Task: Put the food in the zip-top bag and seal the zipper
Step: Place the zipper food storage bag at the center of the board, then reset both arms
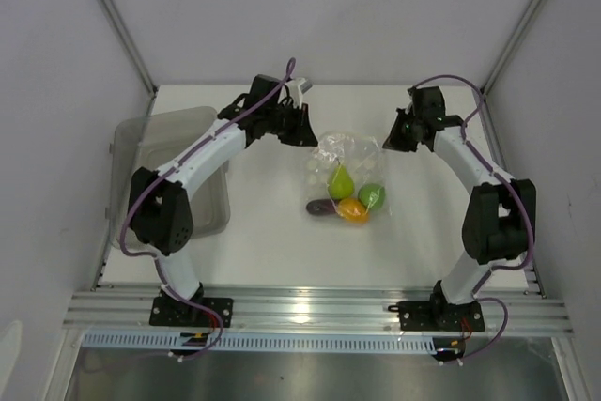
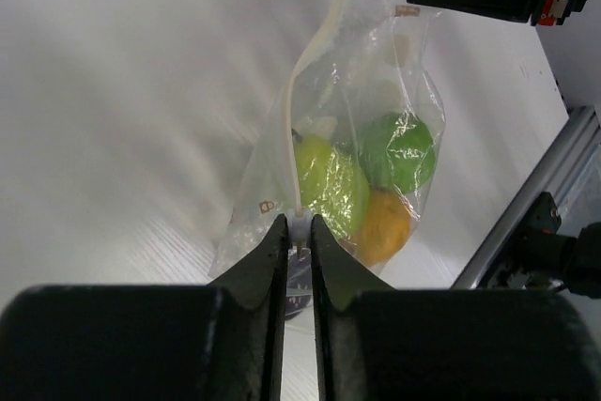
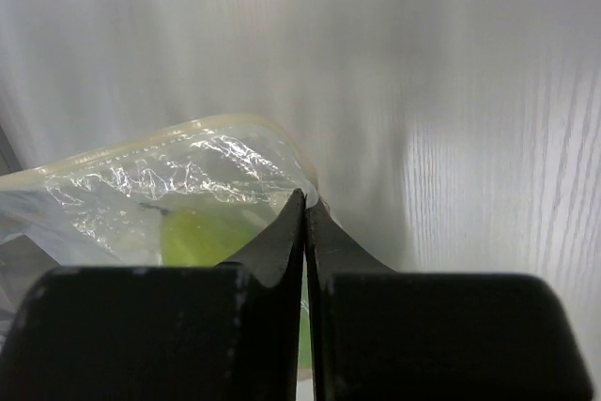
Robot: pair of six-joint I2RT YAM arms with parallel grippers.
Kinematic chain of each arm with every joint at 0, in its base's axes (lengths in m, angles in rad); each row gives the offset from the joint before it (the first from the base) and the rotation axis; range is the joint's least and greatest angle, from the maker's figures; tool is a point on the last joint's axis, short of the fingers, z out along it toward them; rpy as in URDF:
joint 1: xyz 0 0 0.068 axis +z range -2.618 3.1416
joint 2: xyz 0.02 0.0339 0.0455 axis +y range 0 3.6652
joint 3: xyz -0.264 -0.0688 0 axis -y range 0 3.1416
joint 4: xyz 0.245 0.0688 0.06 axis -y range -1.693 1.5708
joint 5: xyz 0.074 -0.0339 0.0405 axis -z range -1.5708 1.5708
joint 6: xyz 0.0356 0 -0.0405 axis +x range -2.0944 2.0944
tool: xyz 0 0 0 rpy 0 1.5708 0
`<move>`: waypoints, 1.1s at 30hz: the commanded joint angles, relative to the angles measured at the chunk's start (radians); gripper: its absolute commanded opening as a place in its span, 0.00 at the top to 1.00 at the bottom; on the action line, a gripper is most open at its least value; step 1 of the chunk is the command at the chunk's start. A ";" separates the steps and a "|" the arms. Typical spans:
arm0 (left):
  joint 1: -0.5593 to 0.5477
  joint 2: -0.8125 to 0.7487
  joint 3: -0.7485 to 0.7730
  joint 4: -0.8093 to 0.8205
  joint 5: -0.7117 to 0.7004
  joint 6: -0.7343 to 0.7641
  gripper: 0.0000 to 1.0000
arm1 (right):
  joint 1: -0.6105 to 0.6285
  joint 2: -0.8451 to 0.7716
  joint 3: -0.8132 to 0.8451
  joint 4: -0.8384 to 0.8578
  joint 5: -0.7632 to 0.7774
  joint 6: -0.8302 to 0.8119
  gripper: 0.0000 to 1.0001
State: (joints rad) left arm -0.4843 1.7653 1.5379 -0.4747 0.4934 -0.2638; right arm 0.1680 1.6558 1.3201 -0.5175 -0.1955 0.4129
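**Zipper being sealed, food judged bagged**

The clear, floppy zip-top plastic bag (image 1: 349, 149) is hanging over the white table (image 1: 272, 251) between the two grippers. The yellow-green toy pear (image 1: 340, 178), the round green toy fruit (image 1: 372, 196) and the orange-yellow round toy fruit (image 1: 352, 210) are being contained inside it. The dark purple toy eggplant (image 1: 317, 206) is showing at the bag's near left corner, and whether it is fully inside cannot be told.

Loading is judged done, and sealing is the step being worked. The thin, pale press-seal strip (image 2: 291, 147) along the bag's mouth is being pinched by the left gripper (image 2: 299, 224), whose jaws are clenched on it with only plastic between them. The bag's far right corner is being gripped by the right gripper (image 3: 305, 202), its jaws clamped tight on the film. The mouth edge is thus being spanned between the two.

For the next move, the bag is likely to need letting down onto the table. Both grippers would be opened to let it go.

The translucent grey rigid bin (image 1: 160, 138) is standing well apart at the left.
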 commanded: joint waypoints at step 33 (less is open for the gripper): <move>-0.023 -0.331 -0.119 0.070 -0.529 -0.004 0.01 | 0.002 -0.218 -0.080 -0.021 0.157 -0.080 0.01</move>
State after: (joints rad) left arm -0.4866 1.5341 1.5219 -0.4648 -0.0414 -0.2390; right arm 0.1642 1.5372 1.3037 -0.5259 -0.1104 0.3054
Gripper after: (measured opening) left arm 0.994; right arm 0.992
